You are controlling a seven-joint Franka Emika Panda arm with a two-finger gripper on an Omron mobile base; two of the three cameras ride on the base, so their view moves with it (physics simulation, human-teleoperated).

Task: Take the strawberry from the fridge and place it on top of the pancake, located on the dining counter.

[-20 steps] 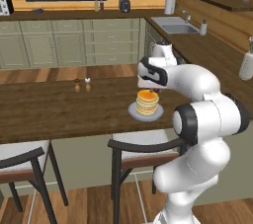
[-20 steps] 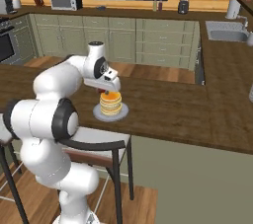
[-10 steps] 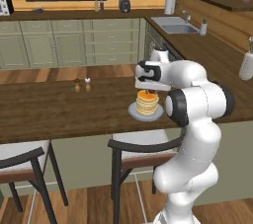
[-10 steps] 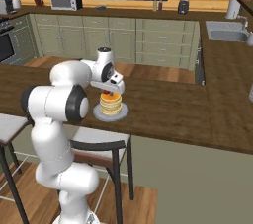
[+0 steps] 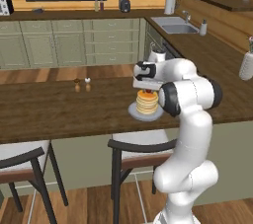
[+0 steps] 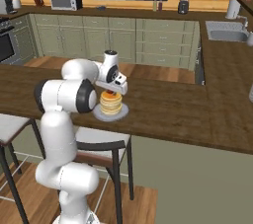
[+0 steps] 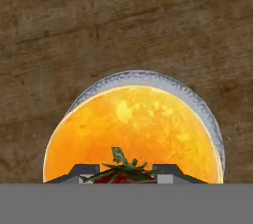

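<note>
Gripping the strawberry [image 7: 120, 172], red with green leafy cap, between end effector [image 7: 120, 174] fingers, hovering just over the golden pancake [image 7: 131, 134] on its grey plate [image 7: 148, 78], near the surface's [image 5: 59, 109] front edge.

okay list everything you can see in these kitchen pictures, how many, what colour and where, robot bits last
pancake: one stack, golden, on the plate under the gripper
plate: one, grey, round, on the dining counter
strawberry: one, red with green leaves, between the fingers just above the pancake
dining counter: one, dark brown wood top
shakers: two, small, one dark-topped and one white-topped, on the dining counter left of the plate
stools: two, dark frames with pale seats, at the counter's near side
sink: one, grey, in the wall counter at right
microwave: one, silver and black, on the back counter
gripper: one, white, pointing down over the stack
fingers: two, dark tips beside the strawberry
</note>
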